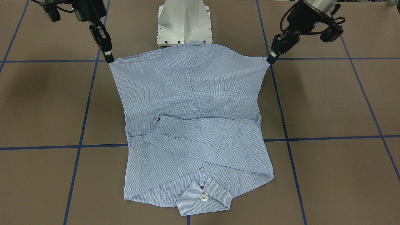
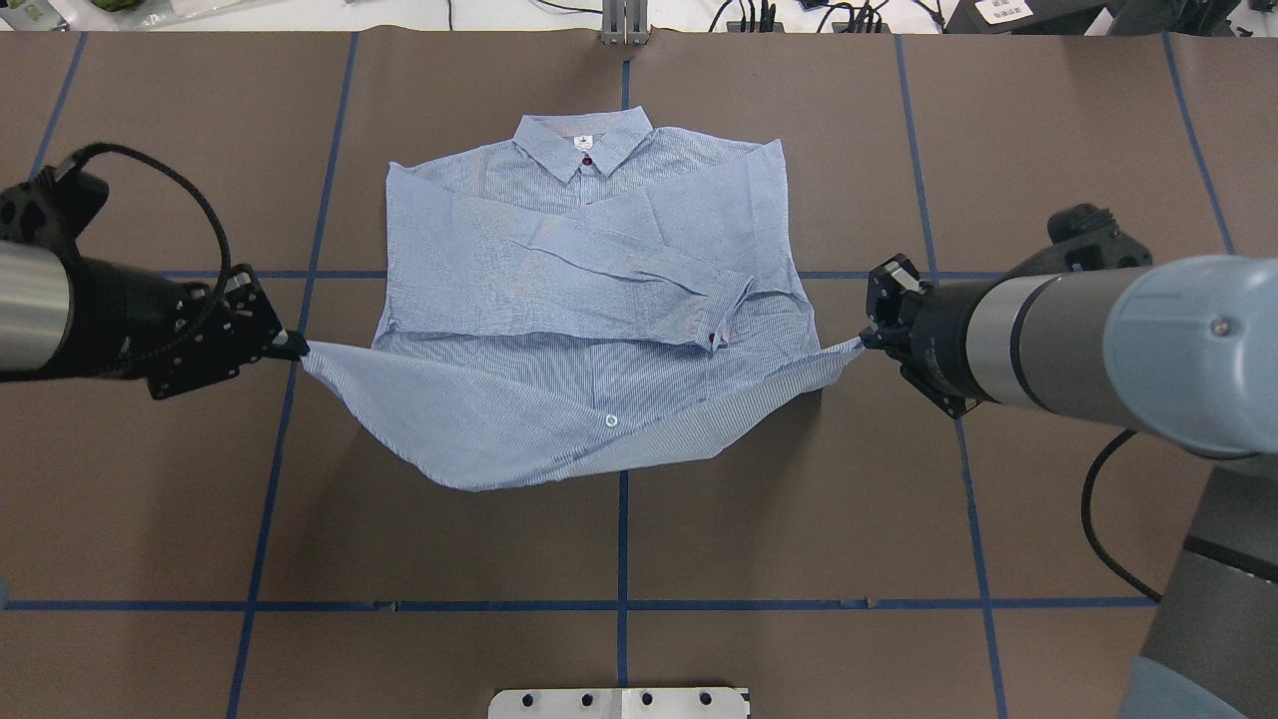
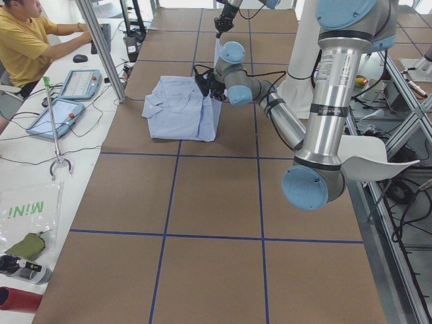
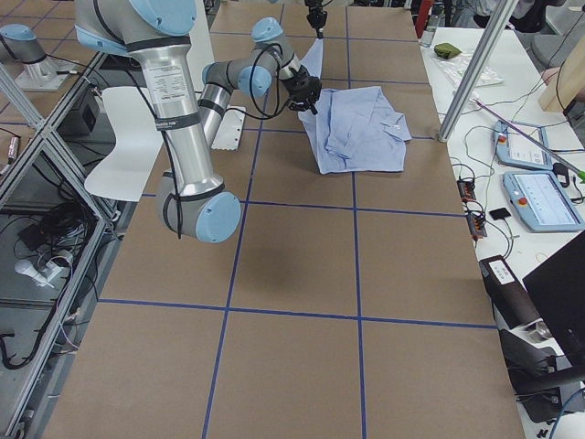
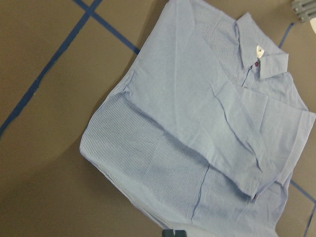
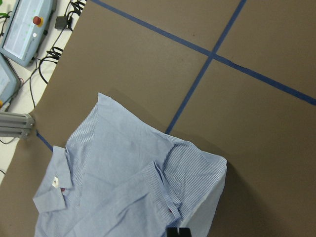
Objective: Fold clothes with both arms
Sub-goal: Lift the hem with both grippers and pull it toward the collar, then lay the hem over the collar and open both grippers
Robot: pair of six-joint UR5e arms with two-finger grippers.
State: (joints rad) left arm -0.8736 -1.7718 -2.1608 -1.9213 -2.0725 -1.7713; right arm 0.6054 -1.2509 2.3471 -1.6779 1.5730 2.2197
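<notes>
The light blue striped shirt (image 2: 559, 240) lies front up on the brown table, its collar (image 2: 584, 140) at the far side and both sleeves folded across the chest. The lower half is raised off the table and stretched between the two hem corners. My left gripper (image 2: 300, 348) is shut on one hem corner, my right gripper (image 2: 859, 345) on the other. From across the table, the left gripper (image 1: 271, 59) and right gripper (image 1: 109, 59) hold the shirt (image 1: 193, 93) hem taut near the base. Each wrist view shows the shirt (image 5: 197, 123) (image 6: 123, 187) below.
The white pedestal base (image 1: 184, 25) stands just behind the lifted hem. A person (image 3: 27, 40) sits at a side bench with teach pendants (image 3: 81, 84) and cables. An aluminium post (image 3: 101, 47) rises at the table edge. Blue tape lines (image 2: 621, 539) grid the brown table.
</notes>
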